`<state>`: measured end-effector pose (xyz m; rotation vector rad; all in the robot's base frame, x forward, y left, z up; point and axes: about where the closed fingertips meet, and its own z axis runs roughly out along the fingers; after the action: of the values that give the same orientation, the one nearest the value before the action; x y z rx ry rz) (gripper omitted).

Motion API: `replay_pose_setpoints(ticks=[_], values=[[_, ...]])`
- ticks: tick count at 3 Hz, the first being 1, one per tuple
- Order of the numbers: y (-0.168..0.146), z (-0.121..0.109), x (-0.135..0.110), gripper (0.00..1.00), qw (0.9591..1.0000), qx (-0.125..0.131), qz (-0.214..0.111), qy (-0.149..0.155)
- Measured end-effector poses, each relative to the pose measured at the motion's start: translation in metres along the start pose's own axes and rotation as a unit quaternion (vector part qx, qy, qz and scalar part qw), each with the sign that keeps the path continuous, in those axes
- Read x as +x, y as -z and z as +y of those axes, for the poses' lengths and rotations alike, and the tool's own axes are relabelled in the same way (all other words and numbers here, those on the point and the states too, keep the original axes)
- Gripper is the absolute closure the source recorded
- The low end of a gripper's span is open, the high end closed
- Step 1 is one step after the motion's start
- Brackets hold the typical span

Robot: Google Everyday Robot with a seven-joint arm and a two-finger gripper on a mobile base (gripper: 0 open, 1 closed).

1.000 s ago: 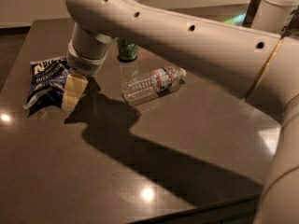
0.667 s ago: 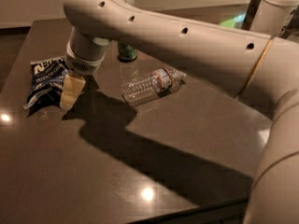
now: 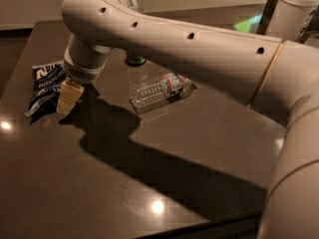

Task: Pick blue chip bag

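Observing crumpled dark-blue foil chip bag [image 3: 45, 82], white lettering, lying flat near left edge of dark glossy tabletop [image 3: 149, 183], cream-tipped gripper [image 3: 68, 96] hovering at its right edge, spread or pressed together: cannot tell.

I read the blue chip bag [image 3: 46, 81] lying flat and crumpled on the dark table [image 3: 164, 183]. My gripper [image 3: 67, 97] hangs at the bag's right edge; I cannot confirm contact. A clear bottle [image 3: 159, 89] lies on its side well right of the bag. A green can [image 3: 135, 60] stands right of the bag and farther back, mostly hidden behind the arm [image 3: 199, 54].
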<state>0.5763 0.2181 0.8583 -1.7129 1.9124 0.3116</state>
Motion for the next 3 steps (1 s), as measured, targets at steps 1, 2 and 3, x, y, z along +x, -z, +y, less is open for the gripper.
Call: replay_pose_setpoints(ticks=[1, 2, 3], values=[[0.0009, 0.0055, -0.0025, 0.41, 0.9999, -0.004, -0.005, -0.016], [0.0031, 0.0082, -0.0037, 0.64, 0.9995, -0.004, -0.007, -0.031], [0.0068, 0.007, -0.0056, 0.87, 0.9989, -0.001, -0.011, -0.046]])
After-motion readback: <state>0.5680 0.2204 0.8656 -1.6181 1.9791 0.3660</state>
